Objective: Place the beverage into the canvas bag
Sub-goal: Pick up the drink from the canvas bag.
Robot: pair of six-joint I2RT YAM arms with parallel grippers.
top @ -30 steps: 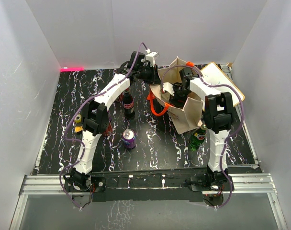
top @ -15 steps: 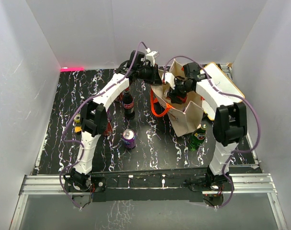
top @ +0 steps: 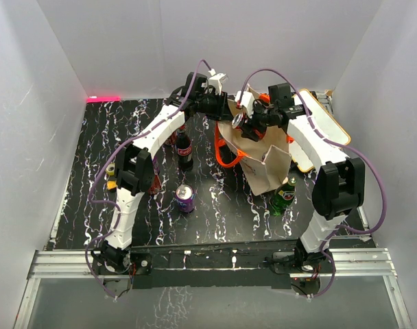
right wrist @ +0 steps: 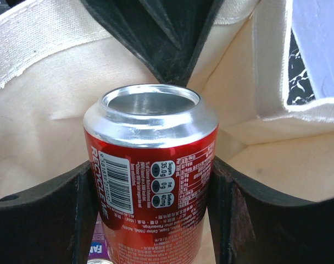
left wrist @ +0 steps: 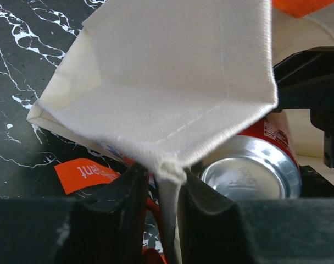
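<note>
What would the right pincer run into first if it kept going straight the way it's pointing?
Probably the canvas bag: the right pincer holds the red can facing the bag's inner wall and the left pincer's fingers, though depth is unclear.

Plain white panel walls (top: 160, 48) close in the workspace on the far side and both flanks, evenly lit with no hard shadows; a small bright pink strip (top: 103, 99) sits at the foot of the far wall on the left. Black tabletop with white marble-like veining (top: 92, 137) fills the enclosure; a silver aluminium rail frame (top: 215, 264) runs along its near edge, grey floor (top: 195, 308) below it.
</note>
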